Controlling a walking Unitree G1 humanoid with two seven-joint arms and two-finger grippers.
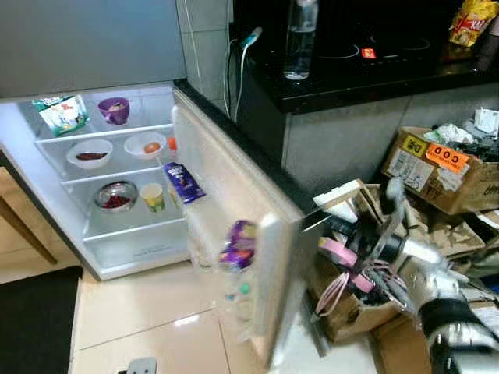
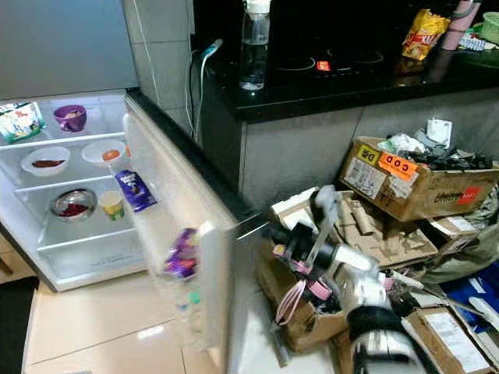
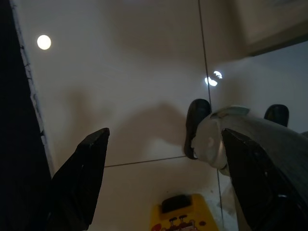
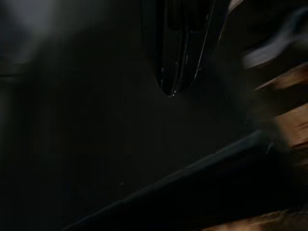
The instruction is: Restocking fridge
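The right gripper (image 2: 284, 234) is at the outer edge of the open white fridge door (image 2: 175, 195); whether its fingers are spread or closed cannot be told. Beyond it, past the door, lit fridge shelves (image 1: 101, 175) hold a purple cup (image 1: 115, 109), white bowls (image 1: 90, 153) and a steel bowl (image 1: 115, 195). The left gripper (image 3: 163, 178) hangs wide open and empty over pale floor tiles (image 3: 125, 96).

A clear plastic water bottle (image 1: 299, 40) stands on the black worktop (image 1: 351, 82); open cardboard boxes (image 2: 409, 183) crowd the floor below.
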